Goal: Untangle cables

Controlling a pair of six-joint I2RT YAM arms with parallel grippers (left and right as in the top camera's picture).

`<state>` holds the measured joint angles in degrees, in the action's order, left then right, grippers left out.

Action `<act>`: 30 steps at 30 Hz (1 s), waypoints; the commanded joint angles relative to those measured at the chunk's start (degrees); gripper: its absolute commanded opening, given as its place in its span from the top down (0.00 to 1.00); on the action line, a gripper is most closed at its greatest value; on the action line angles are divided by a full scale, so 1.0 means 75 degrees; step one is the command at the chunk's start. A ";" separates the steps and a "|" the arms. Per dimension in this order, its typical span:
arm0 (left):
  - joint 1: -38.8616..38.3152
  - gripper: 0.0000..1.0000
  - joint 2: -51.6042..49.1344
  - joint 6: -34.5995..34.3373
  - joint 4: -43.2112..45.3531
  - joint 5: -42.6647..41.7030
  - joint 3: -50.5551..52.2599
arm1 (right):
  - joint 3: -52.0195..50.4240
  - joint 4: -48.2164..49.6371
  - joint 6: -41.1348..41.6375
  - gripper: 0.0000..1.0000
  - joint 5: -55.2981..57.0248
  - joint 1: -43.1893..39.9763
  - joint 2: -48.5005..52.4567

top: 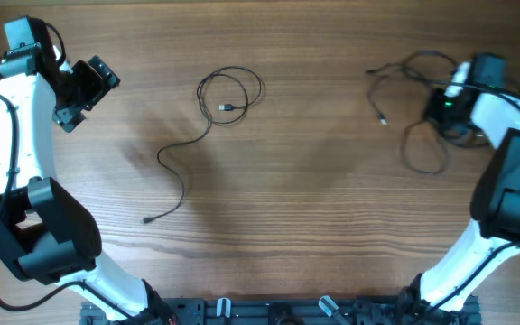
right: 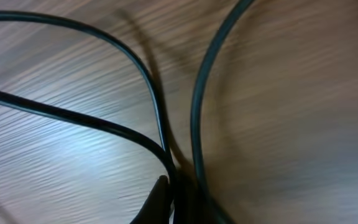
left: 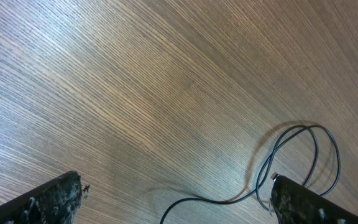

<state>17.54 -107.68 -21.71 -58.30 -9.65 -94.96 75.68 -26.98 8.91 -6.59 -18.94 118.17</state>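
Wooden table [top: 314, 199] wide between loose cable [top: 208, 125] and right-edge tangle [top: 405, 143].

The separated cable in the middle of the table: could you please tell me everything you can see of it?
The separated cable is one thin, black, flexible cord, rubbery-looking. Its upper part curls into a loose loop, with a small silvery plug lying inside it. From the loop it snakes down towards the left arm's side and ends in a small dark tip. It lies flat and slack on the wooden table, touching nothing else.
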 commanded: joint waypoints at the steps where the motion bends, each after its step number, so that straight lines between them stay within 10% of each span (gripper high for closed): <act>1: -0.0003 0.00 -0.0047 0.0041 0.0000 0.0044 0.0044 | -0.0434 -0.0175 -0.0627 0.96 0.1533 -0.0804 0.0644; 15: 0.0000 0.00 -0.0047 0.0044 0.0000 0.0044 0.0044 | 0.0766 -0.1107 -0.3488 0.95 -0.0766 -0.0082 -0.0647; 27: -0.0003 0.00 -0.0047 0.0041 0.0000 0.0044 0.0044 | 0.0723 -0.1023 -0.3780 0.95 0.0731 0.0402 -0.0935; 30: -0.0003 0.00 -0.0047 0.0044 0.0000 0.0047 0.0044 | 0.0723 -0.1046 -0.3756 0.74 0.0731 0.0402 -0.0938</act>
<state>17.54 -107.68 -21.71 -58.30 -9.65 -94.96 80.40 -34.68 -18.61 -2.48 -15.88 111.72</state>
